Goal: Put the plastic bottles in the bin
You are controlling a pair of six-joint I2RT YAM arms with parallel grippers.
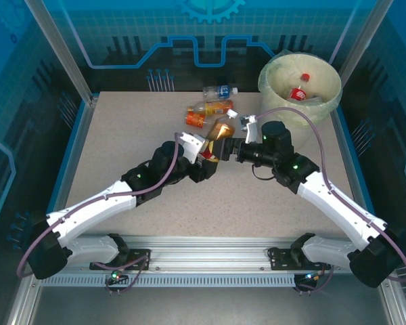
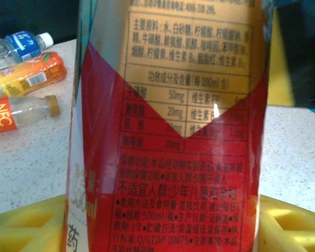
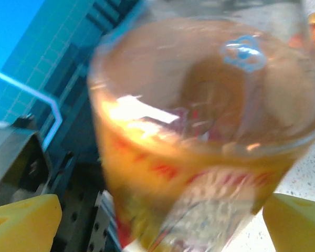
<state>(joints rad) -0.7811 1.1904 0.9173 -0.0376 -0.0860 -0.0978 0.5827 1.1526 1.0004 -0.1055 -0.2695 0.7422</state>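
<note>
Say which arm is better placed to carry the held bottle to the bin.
Likely right. The bin sits at the far right, on its side, and the right gripper stands open around the amber bottle the left gripper holds.

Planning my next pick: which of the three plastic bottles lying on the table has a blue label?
The clear plastic bottle with the white cap, rearmost; the orange-yellow bottle and the orange-labelled NFC bottle lie nearer.

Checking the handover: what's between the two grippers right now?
An amber bottle with a red label, in the top view: the left gripper grips it, the right gripper stands open around its other end.
</note>
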